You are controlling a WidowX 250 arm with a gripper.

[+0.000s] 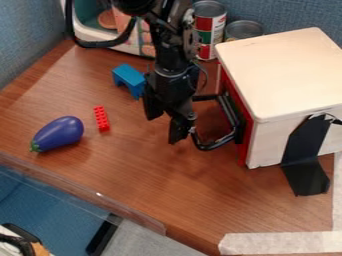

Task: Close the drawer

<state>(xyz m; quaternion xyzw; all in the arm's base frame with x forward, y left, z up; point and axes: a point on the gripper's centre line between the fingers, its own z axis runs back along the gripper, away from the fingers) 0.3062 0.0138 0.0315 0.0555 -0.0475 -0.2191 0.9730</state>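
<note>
Tape nearest camera; drawer in box, to view-right of gripper; fingers parted, grasping nothing, handle just beside 1 finger; drawer front's long axis runs along box face, across the likely push toward box; front looks almost flush; judged: short push at most; risk: finger snags handle.
</note>
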